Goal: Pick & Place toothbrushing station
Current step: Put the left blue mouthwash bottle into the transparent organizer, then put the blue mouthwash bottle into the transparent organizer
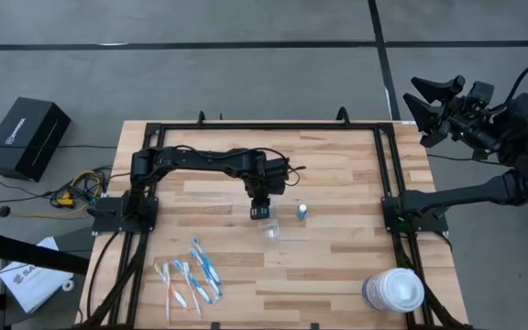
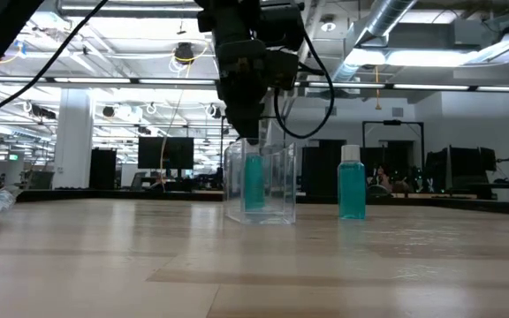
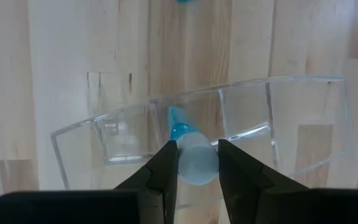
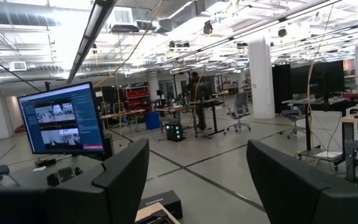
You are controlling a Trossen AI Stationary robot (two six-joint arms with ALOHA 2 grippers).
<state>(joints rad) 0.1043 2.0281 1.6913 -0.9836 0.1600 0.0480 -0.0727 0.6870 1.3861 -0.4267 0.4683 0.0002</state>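
Left gripper [image 3: 197,163] pinches a teal tube [image 3: 194,163] inside — seemingly — the clear cup [image 3: 303,124].

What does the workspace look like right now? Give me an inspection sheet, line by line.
Surface: wooden table.
Job's things: clear cup upright, one teal tube inside it; second teal tube upright beside it, apart; toothbrushes lying loose.
Clutter: white-lidded tub at a corner.
Grippers: left gripper over the cup, shut on the tube; right gripper off the table, open.
Cables: bundle beside the table.
Surroundings: black box on floor.
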